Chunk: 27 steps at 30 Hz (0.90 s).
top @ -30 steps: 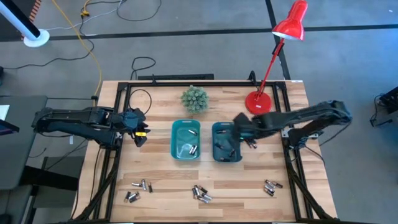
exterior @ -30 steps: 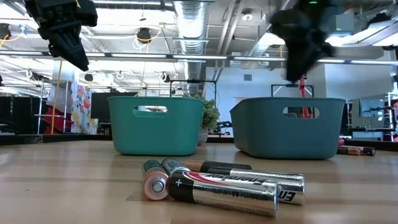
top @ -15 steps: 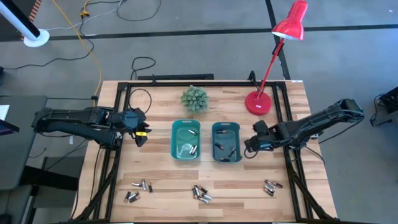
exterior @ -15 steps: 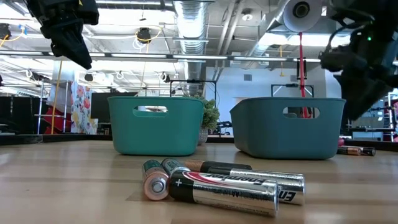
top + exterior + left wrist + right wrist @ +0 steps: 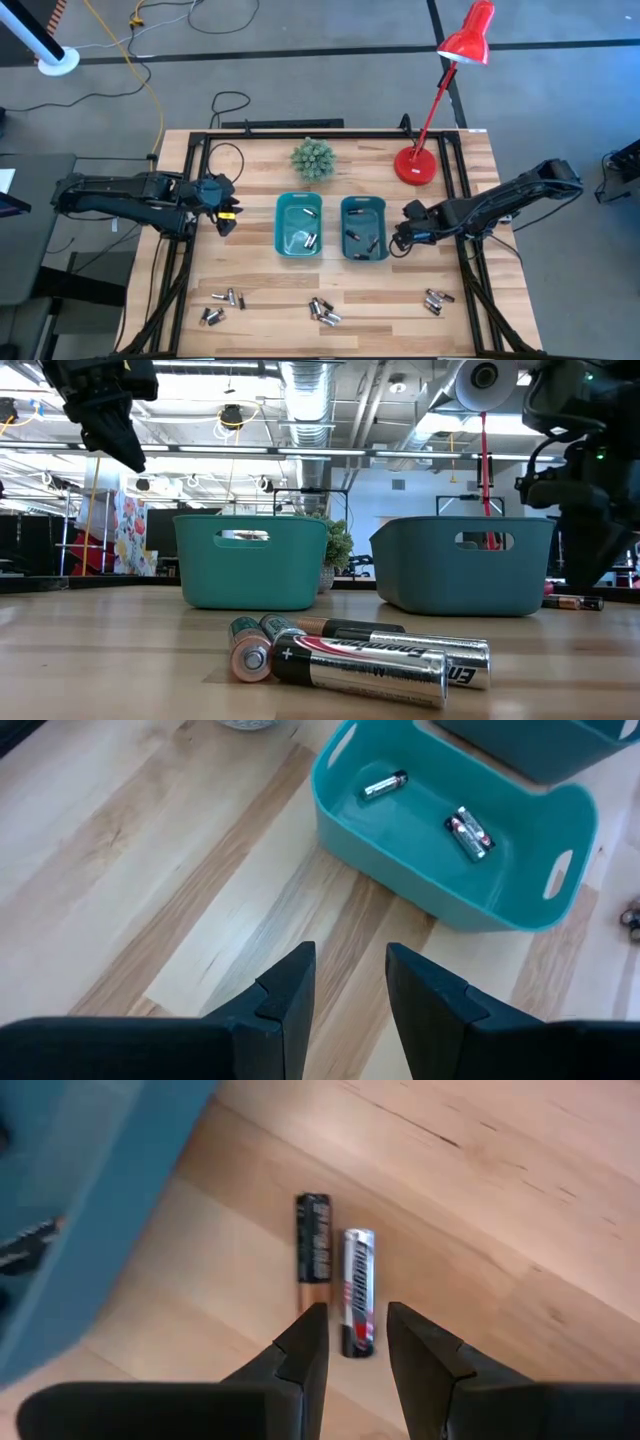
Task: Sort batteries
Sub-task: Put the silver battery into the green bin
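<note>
Two teal bins stand mid-table, the left bin (image 5: 298, 225) and the right bin (image 5: 363, 228), each with batteries lying inside (image 5: 468, 830). More batteries lie on the wood in loose groups near the front edge (image 5: 322, 311) (image 5: 222, 297) (image 5: 433, 300). My right gripper (image 5: 350, 1348) hangs open, pointing down, just right of the right bin. Below it a dark battery (image 5: 313, 1252) and a silver battery (image 5: 357, 1290) lie side by side on the table, untouched. My left gripper (image 5: 350, 990) waits open above the table left of the left bin (image 5: 455, 830).
A small green plant (image 5: 313, 158) and a red desk lamp (image 5: 418, 165) stand at the back of the table. A black frame (image 5: 200, 180) runs along the table's edges. Bare wood lies between the bins and the battery groups in front.
My right gripper has left the space over the right bin, gone toward the table's right edge and come down beside the bin, rolling its wrist as it went. It now hangs low over the two batteries there. The gap between its fingers shows no change.
</note>
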Motion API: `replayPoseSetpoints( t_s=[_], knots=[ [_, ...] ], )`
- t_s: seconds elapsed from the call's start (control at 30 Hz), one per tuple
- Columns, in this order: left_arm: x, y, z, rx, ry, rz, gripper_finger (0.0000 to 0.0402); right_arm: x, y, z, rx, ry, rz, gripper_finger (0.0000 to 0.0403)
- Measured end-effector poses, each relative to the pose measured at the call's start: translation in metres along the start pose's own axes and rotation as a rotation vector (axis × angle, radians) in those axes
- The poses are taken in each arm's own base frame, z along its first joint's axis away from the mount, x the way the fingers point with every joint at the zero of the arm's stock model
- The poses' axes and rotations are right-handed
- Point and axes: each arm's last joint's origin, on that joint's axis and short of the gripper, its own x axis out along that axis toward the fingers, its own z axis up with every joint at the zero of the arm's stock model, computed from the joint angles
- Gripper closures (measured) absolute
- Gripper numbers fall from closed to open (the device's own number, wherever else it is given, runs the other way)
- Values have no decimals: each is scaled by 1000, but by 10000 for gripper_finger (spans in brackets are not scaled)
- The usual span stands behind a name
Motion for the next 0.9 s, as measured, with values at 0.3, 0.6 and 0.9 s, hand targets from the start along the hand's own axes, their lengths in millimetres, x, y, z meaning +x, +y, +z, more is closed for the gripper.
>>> replayPoseSetpoints(
  t_s=[0.3,0.6,0.9],
  knots=[
    [0,0,1,-1,-6,-4,281,6,-7,-1,-93,9,-31,282],
    [0,0,1,-61,-7,-4,281,22,-16,-3,-143,25,-9,282],
    [0,0,1,-139,-7,-5,281,24,-19,-3,-212,25,-16,283]
  ],
)
